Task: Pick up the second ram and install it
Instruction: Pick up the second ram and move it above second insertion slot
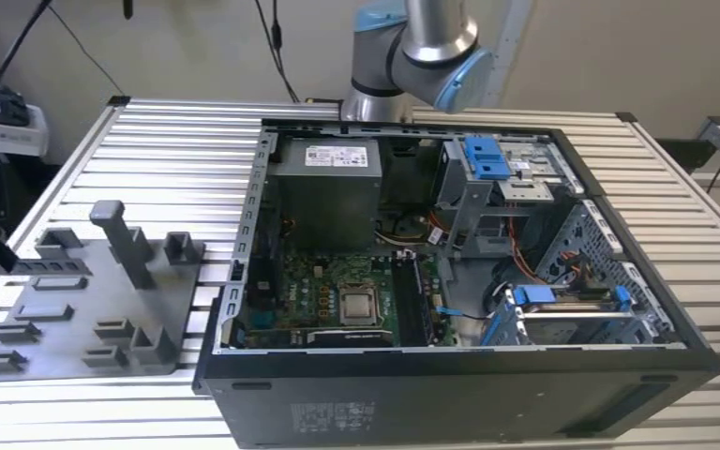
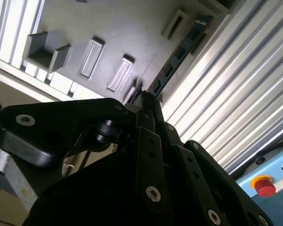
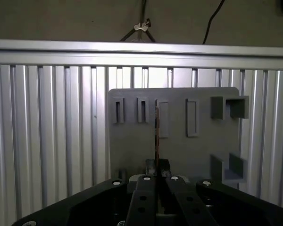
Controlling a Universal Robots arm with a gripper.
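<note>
- My black finger links crowd the foreground in both wrist views. My pincer point(image 2: 144, 100) is pinched tight, its tips clamped on one end of the second ram point(image 2: 179, 52).
- The ram juts straight out ahead of my tips, a dark strip lined with chips.
- I point nearly straight down over the grey tray point(image 3: 132, 150), which lies beyond my tips on the ribbed table point(image 3: 47, 132). I cannot tell whether the ram's far end touches the tray.
- My silver arm point(image 1: 416, 42) rises behind the open computer case point(image 1: 460, 375), well apart from my tips.
</note>
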